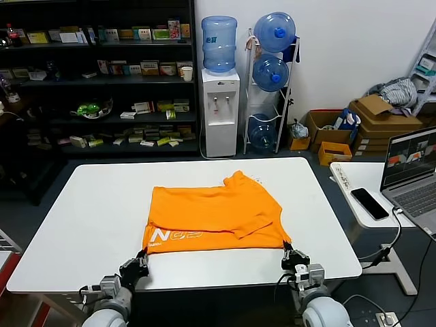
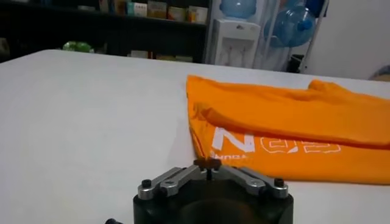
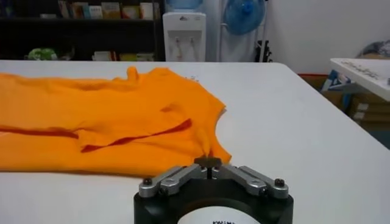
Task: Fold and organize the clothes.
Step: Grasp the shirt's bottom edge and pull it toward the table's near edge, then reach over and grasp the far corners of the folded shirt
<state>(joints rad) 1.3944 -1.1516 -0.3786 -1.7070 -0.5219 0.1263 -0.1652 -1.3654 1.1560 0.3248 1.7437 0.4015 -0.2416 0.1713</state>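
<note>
Bright orange T-shirt (image 1: 212, 212) with white lettering (image 1: 172, 237) at centre frame, white table (image 1: 82, 225), pale blue water bottles (image 1: 219, 35) top centre, black shelving (image 1: 95, 82) upper left

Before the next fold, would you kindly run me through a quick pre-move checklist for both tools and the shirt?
1. Orange T-shirt lies on the white table, well inside its edges: ok.
2. Shirt partly folded, white lettering showing near its front left corner: ok.
3. Left tool at the near left corner, shut and pinching the hem: ok.
4. Right tool at the near right corner, shut and pinching the hem: ok.
5. Shirt lying flat: not ok, a sleeve is folded over the right side and makes ridges.
</note>
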